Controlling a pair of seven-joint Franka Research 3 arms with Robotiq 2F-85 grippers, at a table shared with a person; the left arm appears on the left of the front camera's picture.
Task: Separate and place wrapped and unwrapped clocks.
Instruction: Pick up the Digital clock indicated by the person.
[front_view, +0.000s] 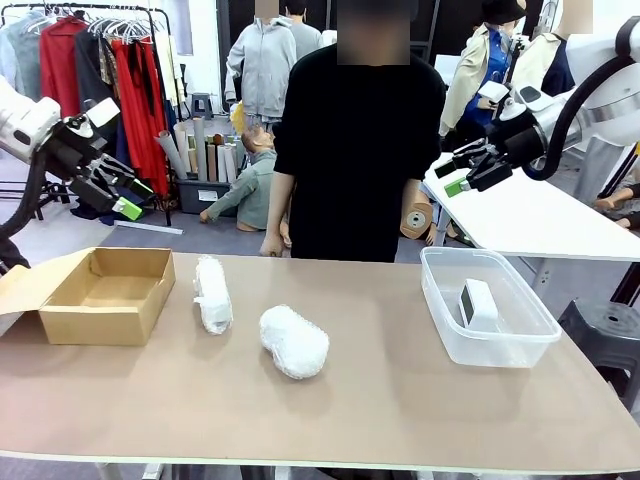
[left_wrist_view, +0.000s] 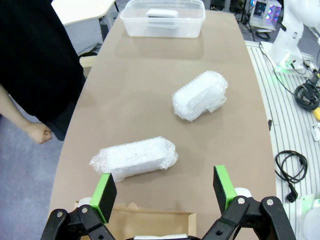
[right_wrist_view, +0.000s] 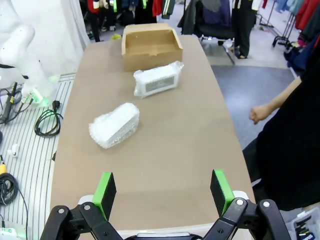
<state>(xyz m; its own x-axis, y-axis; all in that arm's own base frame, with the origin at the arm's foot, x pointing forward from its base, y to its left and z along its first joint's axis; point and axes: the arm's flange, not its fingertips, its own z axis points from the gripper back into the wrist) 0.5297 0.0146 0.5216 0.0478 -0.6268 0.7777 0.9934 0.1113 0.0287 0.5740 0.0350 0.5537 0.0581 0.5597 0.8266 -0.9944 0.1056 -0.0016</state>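
The left end effector (left_wrist_view: 165, 189) and the right end effector (right_wrist_view: 162, 192) both hang high above the worktop (front_view: 400, 400), jaws spread wide and holding nothing. The slimmer roll (front_view: 212, 293) lies just beside the cardboard box (front_view: 105, 322). The fat oval bundle (front_view: 294, 341) sits near mid-worktop, and the bare clock (front_view: 478, 303) stands inside the clear tub (front_view: 500, 350). Likely trouble: bubble wrap squashes and slides, so a shallow pinch may catch only loose film and drop a bundle short of the box. The oval could also roll if nudged off-centre.
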